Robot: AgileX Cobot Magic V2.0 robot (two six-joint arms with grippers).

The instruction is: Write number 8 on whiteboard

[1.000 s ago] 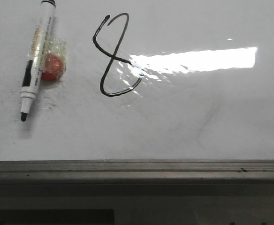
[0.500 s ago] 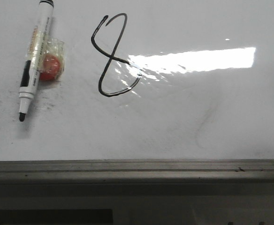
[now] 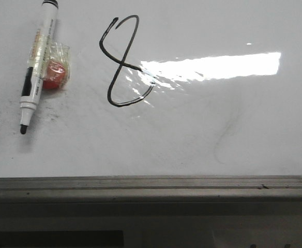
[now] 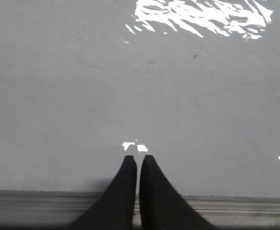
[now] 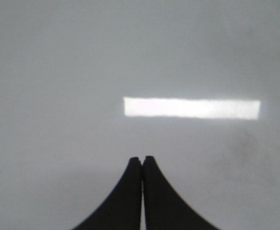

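The number 8 (image 3: 124, 62) is a thin black slanted line on the whiteboard (image 3: 192, 134), its top loop not quite closed. A white marker (image 3: 36, 64) with a black tip lies uncapped at the board's far left, tip toward me. Neither gripper shows in the front view. My left gripper (image 4: 138, 158) is shut and empty over bare board near the grey edge rail (image 4: 236, 206). My right gripper (image 5: 143, 159) is shut and empty over bare board (image 5: 82, 72). The 8 and the marker do not show in either wrist view.
A red ball in clear wrap (image 3: 54, 74) lies against the marker's right side. A grey metal rail (image 3: 151, 187) runs along the board's near edge. A bright glare strip (image 3: 213, 66) and a faint grey smudge curve (image 3: 224, 135) lie right of the 8.
The whole front view has drifted slightly left and up: the marker, ball and 8 sit a few pixels further left. Nothing on the board has been moved or added.
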